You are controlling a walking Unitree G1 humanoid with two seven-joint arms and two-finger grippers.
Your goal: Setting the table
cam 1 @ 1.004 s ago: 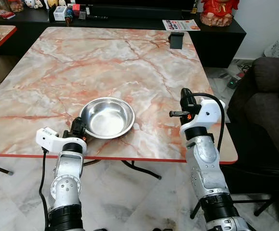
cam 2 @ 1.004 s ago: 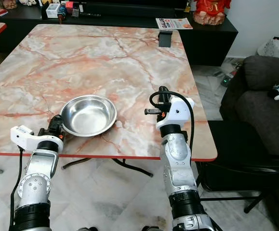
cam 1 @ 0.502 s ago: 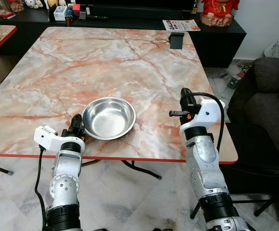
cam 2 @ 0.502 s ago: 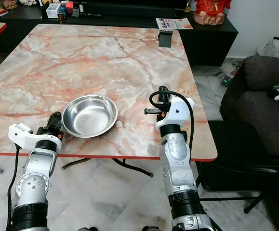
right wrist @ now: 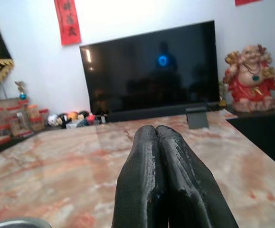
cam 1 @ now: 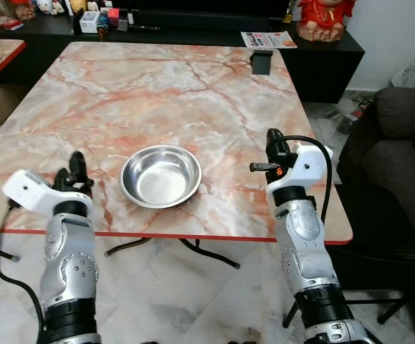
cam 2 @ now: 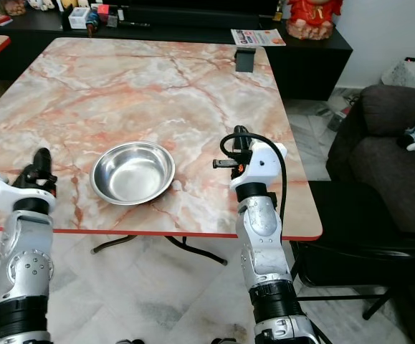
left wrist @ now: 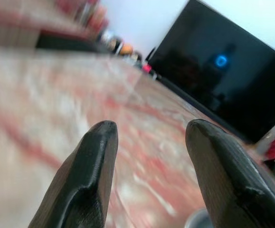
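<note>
The left gripper (cam 1: 72,166) has moved away from the steel bowl (cam 1: 160,175) and swung out to the left, its fingers (left wrist: 93,175) now apart and empty. The bowl sits alone on the marble bench (cam 1: 193,93) near the front edge. The right gripper (cam 1: 272,141) hovers over the bench's right side, fingers pressed together.

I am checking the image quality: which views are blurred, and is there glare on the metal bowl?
Left wrist view: the table and background are smeared, but the open left hand is fairly sharp. Right wrist view: sharp throughout, right hand shut. Eye views: sharp; the steel bowl shows only soft reflections, no harsh glare.
</note>
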